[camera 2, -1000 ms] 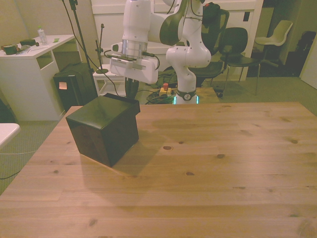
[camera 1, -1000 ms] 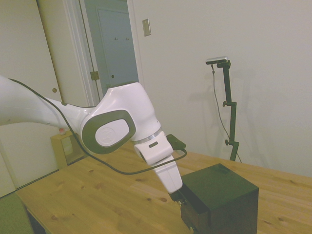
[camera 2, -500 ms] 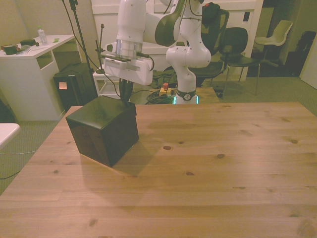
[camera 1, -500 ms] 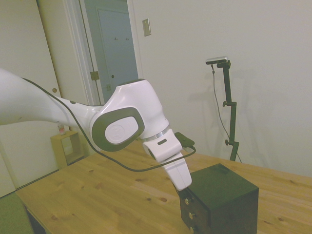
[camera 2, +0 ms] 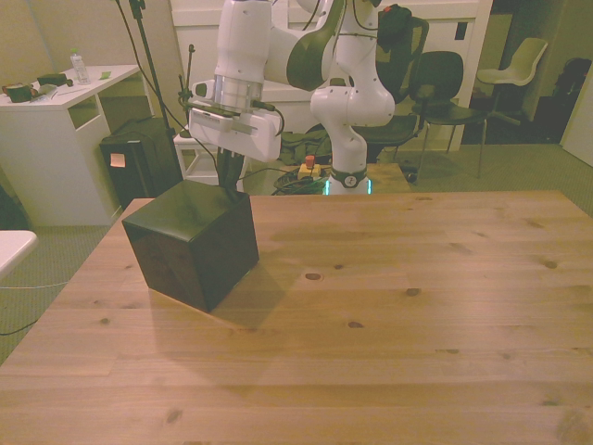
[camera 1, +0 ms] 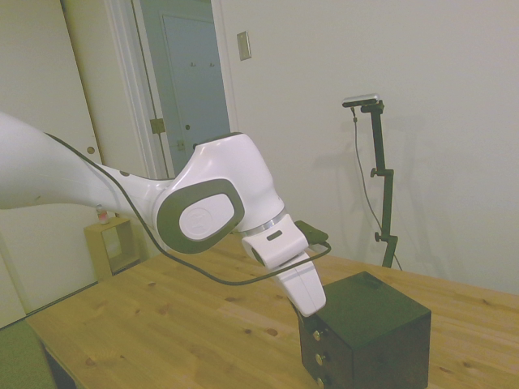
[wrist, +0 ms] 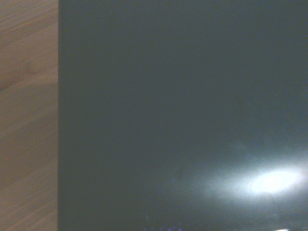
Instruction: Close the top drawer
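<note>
A: Top drawer (camera 1: 315, 333) flush in the glossy black cube cabinet (camera 1: 375, 336), round metallic knob showing, on the knotty pine table (camera 2: 389, 306), front view's left.

B: Gripper (camera 2: 232, 180) at the cabinet's top edge; finger state not discernible.

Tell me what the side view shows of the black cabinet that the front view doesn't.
Only the side view shows the drawer face: the top drawer sits flush with the like drawers below, its knob visible. Only the front view shows the cabinet's plain back sides. Both show the cabinet upright with the gripper at its top edge.
</note>
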Controlling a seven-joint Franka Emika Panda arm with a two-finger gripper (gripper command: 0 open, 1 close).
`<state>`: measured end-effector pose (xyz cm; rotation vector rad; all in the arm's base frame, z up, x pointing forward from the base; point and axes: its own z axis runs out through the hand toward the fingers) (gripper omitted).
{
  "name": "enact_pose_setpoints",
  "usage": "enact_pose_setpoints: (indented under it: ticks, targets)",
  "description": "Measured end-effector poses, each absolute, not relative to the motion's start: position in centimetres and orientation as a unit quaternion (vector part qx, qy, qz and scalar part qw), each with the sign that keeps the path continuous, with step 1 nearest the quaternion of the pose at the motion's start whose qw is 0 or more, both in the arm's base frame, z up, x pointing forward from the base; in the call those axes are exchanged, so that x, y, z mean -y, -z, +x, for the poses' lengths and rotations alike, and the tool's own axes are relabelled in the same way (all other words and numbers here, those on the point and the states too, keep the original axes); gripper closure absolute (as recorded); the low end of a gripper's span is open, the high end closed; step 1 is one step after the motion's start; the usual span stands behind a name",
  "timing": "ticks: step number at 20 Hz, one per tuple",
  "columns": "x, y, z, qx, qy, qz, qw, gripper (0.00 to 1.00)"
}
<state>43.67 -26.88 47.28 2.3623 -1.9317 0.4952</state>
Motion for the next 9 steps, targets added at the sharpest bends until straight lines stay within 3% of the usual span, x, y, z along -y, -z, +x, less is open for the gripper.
enact_pose_setpoints:
  ticks: [9]
  targets:
    - [22.2, -47.2, 42.9, 0.589, -0.125, 0.798, -0.008, 1.00]
